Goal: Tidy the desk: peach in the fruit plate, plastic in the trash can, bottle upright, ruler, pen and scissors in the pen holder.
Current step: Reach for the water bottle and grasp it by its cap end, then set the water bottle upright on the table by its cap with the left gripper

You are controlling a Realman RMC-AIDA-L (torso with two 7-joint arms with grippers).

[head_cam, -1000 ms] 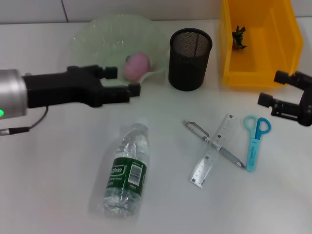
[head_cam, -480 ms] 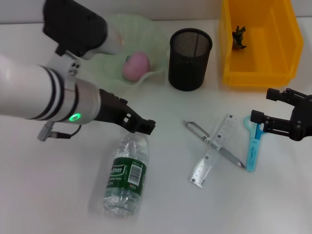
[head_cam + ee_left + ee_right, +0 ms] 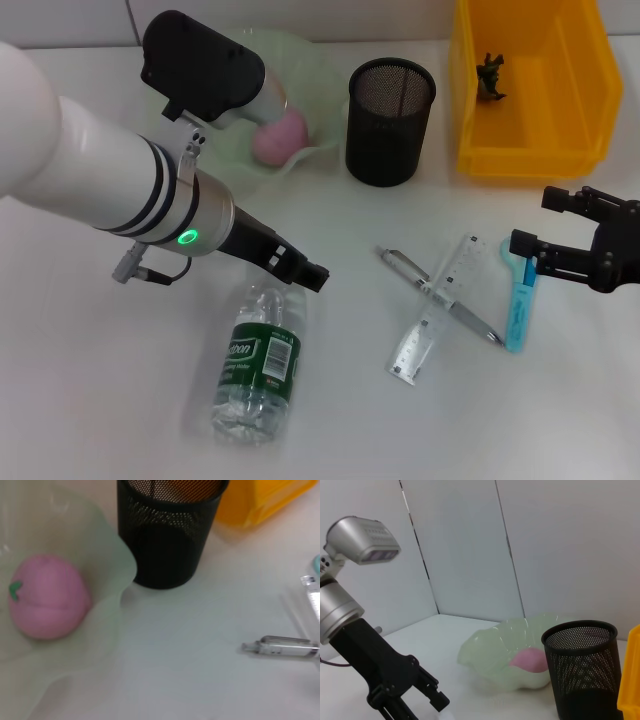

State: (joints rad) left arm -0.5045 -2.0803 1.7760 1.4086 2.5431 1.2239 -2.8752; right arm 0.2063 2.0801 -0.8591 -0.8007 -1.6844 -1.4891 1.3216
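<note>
Bottle (image 3: 258, 365): lying flat, cap under left claw (image 3: 312, 277).
Left claw: spread.
Right claw (image 3: 540, 225): spread, above scissors (image 3: 520, 300).

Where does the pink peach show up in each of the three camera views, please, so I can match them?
Head view: the peach lies in the green fruit plate, partly behind the left arm, left of the black pen holder.
Left wrist view: peach in the plate, beside the pen holder.
Right wrist view: peach in the plate, partly behind the pen holder.
Shared landmark: the pen holder.
</note>
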